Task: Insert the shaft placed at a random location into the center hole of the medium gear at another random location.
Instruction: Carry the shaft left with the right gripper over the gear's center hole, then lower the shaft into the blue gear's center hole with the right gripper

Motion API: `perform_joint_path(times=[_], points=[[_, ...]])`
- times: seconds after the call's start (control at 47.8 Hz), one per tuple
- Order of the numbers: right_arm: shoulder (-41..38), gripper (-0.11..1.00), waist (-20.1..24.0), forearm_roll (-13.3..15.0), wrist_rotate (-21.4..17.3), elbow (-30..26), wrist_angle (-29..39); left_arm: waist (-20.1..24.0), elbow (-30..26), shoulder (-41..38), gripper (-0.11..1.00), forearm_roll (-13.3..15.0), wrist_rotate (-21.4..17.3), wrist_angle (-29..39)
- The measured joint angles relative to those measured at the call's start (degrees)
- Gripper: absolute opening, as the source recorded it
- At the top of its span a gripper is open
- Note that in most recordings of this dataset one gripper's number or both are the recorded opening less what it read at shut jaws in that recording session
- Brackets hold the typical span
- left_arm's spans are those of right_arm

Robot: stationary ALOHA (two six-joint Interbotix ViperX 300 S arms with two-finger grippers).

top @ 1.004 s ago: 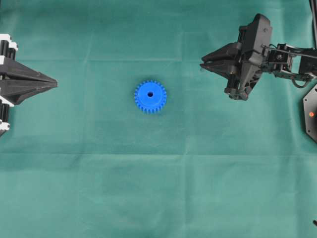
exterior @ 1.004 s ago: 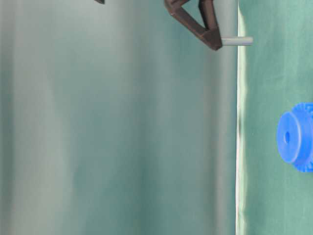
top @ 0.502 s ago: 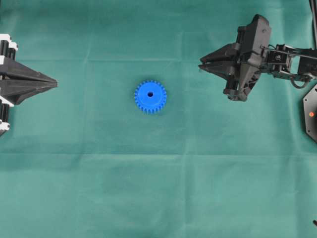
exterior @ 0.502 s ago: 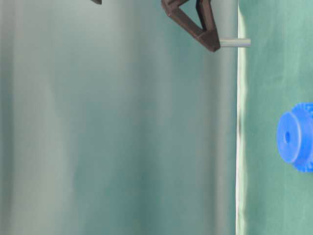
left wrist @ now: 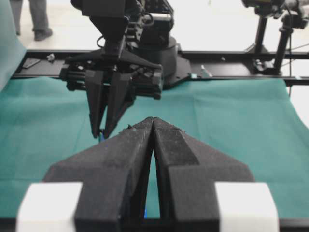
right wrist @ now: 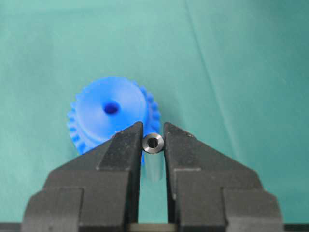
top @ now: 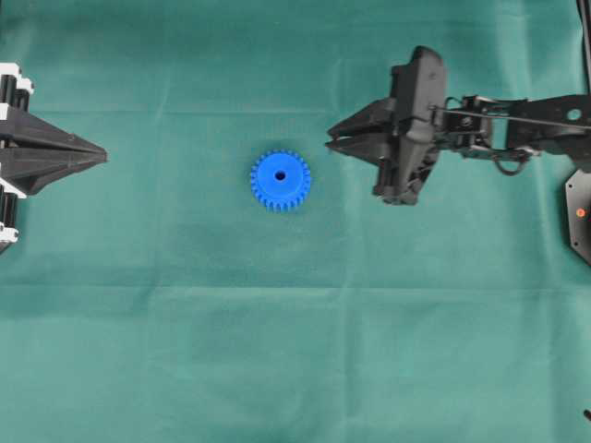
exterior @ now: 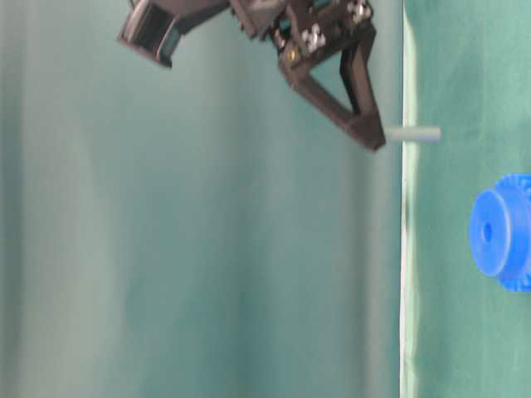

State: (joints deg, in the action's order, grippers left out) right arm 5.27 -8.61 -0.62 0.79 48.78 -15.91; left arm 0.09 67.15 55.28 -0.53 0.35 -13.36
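Observation:
The medium gear [top: 280, 179] is a bright blue toothed wheel lying flat on the green cloth, its center hole [top: 280, 174] facing up. My right gripper [top: 331, 143] hovers above the cloth just right of the gear, shut on the shaft [right wrist: 153, 143], a short silvery pin pinched at the fingertips. In the right wrist view the gear [right wrist: 111, 116] and its hole [right wrist: 111, 108] lie just beyond and left of the pin. From table level the shaft [exterior: 415, 133] points down at the cloth, off to the side of the gear [exterior: 502, 232]. My left gripper [top: 103, 156] rests shut and empty at the far left.
A black base with a red dot [top: 580, 212] sits at the right edge. The green cloth [top: 295, 351] covers the whole table. In the left wrist view a black rail [left wrist: 231, 55] runs behind the table's far edge.
My right gripper has moved left toward the gear, carrying the shaft with it. The left gripper and the gear have not moved.

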Motion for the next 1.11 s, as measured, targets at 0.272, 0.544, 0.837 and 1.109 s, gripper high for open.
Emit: perform_joint_path(times=[0.272, 0.544, 0.837, 1.109], points=[[-4.2, 0.13, 1.9, -0.4, -0.1, -5.2, 0.0, 0.0, -0.1, -0.1, 0.00, -0.1, -0.1, 0.0], [-7.0, 0.13, 3.3, -0.4, -0.1, -8.8, 0.1, 0.0, -0.1, -0.1, 0.00, -0.1, -0.2, 0.0], [-8.8, 0.13, 3.9, -0.6, -0.1, -10.5, 0.1, 0.0, 0.0, -0.2, 0.00, 0.0, -0.2, 0.2], [-8.9, 0.13, 4.0, -1.2, -0.1, -10.5, 0.0, 0.0, -0.1, -0.2, 0.00, 0.0, -0.2, 0.4]])
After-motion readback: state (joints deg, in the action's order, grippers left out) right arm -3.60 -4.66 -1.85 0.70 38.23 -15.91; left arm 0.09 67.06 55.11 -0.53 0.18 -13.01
